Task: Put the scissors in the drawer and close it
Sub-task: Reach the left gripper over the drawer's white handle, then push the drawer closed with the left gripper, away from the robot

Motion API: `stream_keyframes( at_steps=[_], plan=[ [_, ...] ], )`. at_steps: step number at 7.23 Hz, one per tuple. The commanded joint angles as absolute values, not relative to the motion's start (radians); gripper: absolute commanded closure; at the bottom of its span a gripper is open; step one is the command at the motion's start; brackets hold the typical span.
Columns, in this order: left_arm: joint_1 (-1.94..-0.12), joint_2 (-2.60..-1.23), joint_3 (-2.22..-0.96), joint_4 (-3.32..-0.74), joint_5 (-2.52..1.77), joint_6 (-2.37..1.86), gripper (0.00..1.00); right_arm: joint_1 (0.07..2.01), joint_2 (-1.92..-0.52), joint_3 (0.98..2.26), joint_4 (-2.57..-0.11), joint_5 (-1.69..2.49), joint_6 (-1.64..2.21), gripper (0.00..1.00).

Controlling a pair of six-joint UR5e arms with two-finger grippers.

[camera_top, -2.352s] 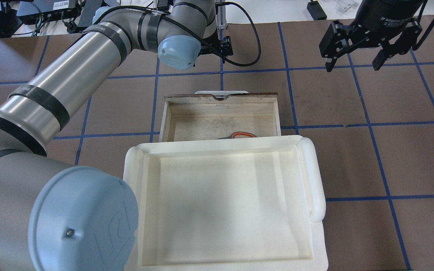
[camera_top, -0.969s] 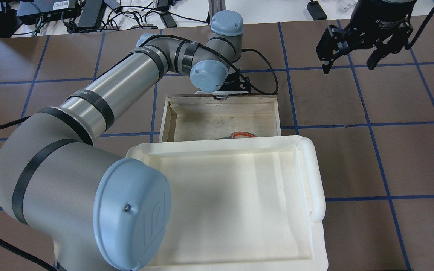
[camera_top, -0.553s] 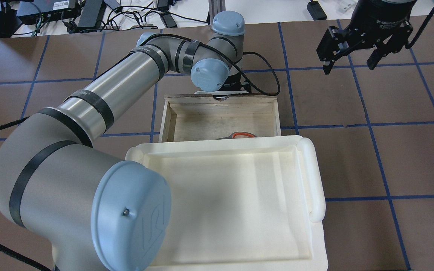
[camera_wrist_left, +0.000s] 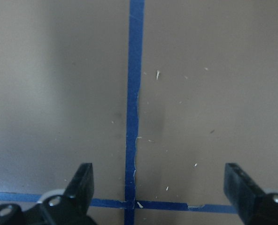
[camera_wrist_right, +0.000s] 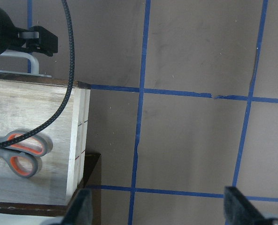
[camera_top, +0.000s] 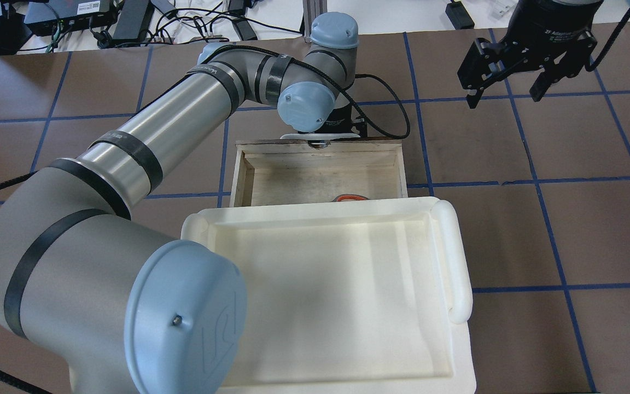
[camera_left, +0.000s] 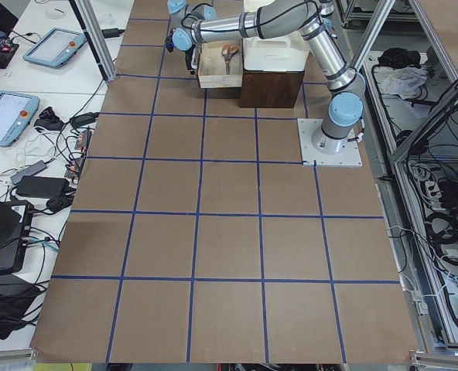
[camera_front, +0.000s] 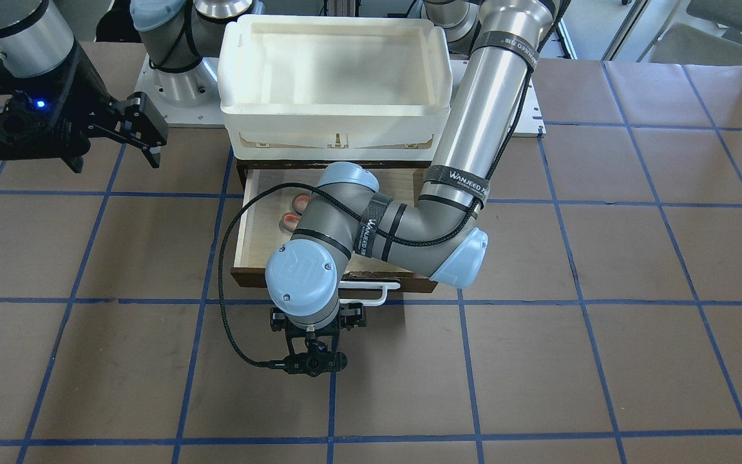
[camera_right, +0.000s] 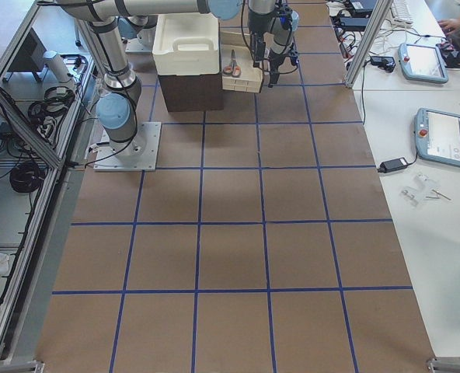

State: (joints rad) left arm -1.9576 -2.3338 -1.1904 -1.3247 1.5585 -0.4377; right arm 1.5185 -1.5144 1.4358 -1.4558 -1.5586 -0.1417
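Observation:
The drawer [camera_top: 249,169] stands partly open under a white tray. It also shows in the front view [camera_front: 250,219] and the right wrist view [camera_wrist_right: 40,105]. The scissors [camera_top: 351,197] lie inside it near the cabinet, mostly hidden by the tray's edge. Their orange-lined loops show in the front view [camera_front: 292,212] and the right wrist view [camera_wrist_right: 22,151]. My left gripper [camera_front: 316,320] points down at the table, just outside the white bar handle [camera_front: 380,294], open and empty; its fingers [camera_wrist_left: 80,185] stand wide apart. My right gripper [camera_top: 503,97] hovers open and empty, far right of the drawer.
The white tray [camera_top: 457,257] sits on the dark cabinet [camera_right: 187,92] and overhangs the drawer's back part. My left arm's forearm [camera_front: 474,116] crosses over the drawer. Its black cable [camera_front: 226,309] loops beside the drawer. Blue tape lines [camera_wrist_left: 133,93] grid the brown table.
My left arm has swung its wrist down to the drawer's handle. The drawer has slid slightly inward, so less of the scissors shows past the tray. The right gripper has barely moved.

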Motion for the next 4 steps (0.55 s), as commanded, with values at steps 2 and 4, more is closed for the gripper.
stream_keyframes(
  at_steps=[2, 4],
  plan=[
    [-1.960, -2.278, -1.193, -1.403, 1.533, -0.437, 0.00, 1.519, -1.514, 1.436, -1.450, -1.565, -0.143, 0.00],
    [-1.960, -2.255, -1.206, -1.446, 1.532, -0.434, 0.00, 1.519, -1.511, 1.437, -1.457, -1.563, -0.146, 0.00]
  ],
)
